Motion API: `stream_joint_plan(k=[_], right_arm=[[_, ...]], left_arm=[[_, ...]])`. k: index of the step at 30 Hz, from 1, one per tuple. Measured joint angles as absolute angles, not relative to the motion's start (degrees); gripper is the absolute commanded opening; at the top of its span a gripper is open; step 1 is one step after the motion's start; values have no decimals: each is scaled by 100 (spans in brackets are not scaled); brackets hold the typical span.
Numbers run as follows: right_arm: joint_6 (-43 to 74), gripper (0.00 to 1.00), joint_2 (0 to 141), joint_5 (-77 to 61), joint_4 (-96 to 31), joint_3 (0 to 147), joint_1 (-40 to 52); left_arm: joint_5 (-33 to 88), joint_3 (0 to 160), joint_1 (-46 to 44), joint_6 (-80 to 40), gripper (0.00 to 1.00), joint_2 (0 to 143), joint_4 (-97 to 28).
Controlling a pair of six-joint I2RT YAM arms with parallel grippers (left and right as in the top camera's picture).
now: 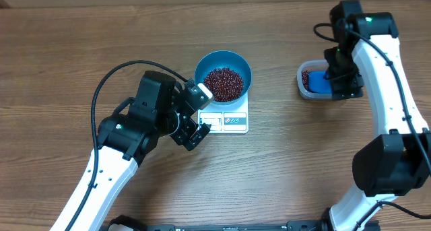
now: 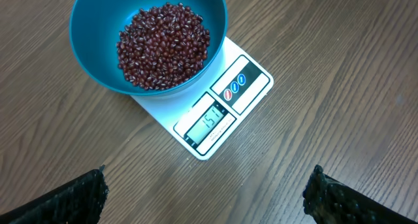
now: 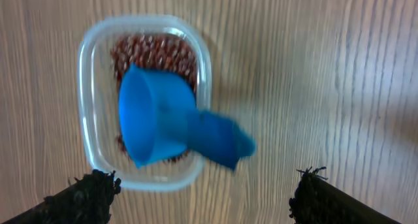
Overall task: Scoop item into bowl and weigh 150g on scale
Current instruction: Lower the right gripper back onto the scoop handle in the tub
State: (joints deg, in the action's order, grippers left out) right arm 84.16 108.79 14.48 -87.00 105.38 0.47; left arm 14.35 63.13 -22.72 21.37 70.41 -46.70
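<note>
Wood table [image 1: 283, 170] open between scale [image 1: 232, 120] and tub [image 1: 300, 79] | red-brown beans [image 2: 163, 44] heaped in bowl [image 2: 91, 28], seemingly overhanging scale | left gripper [image 2: 206, 186], right gripper [image 3: 202, 183] spread wide, empty

The bowl [image 1: 222, 59] is hogging most of the scale [image 1: 233, 120], leaving just the display strip bare. The left gripper [image 1: 200, 115], jaws spread, is crowding the scale's left side. Bare table [image 1: 273, 96] is lying wide open between scale and tub [image 3: 85, 67]. The scoop [image 3: 157, 119] is filling the tub, with the right gripper [image 3: 202, 198] hanging spread right over it.
</note>
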Motion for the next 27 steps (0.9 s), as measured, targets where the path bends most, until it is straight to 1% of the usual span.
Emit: stream_joint_plan(k=[6, 12, 14, 15, 19, 24, 25, 26, 27], right_arm=[[8438, 89, 10879, 1424, -8396, 10136, -329], [8396, 89, 10879, 1286, -8012, 9946, -360], [8374, 83, 10879, 1284, -7957, 9920, -360], [8370, 81, 10879, 1282, -7935, 9907, -360], [8359, 64, 10879, 1249, -7791, 9898, -360], [8353, 56, 10879, 1238, -7638, 9896, -360], [8355, 54, 10879, 1240, -7631, 9896, -360], [8364, 47, 10879, 1240, -7618, 9896, -362], [8353, 45, 10879, 1240, -7618, 9896, -360]], left_arm=[[1435, 6316, -2272, 2137, 99, 7041, -4670], [1435, 6316, -2272, 2137, 100, 7041, -4672], [1435, 6316, -2272, 2137, 100, 7041, -4672], [1435, 6313, -2272, 2137, 100, 7041, -4670], [1435, 6313, -2272, 2137, 100, 7041, -4670], [1435, 6313, -2272, 2137, 99, 7041, -4670], [1435, 6313, -2272, 2137, 99, 7041, -4670], [1435, 6316, -2272, 2137, 100, 7041, -4670], [1435, 6313, -2272, 2137, 100, 7041, -4670]])
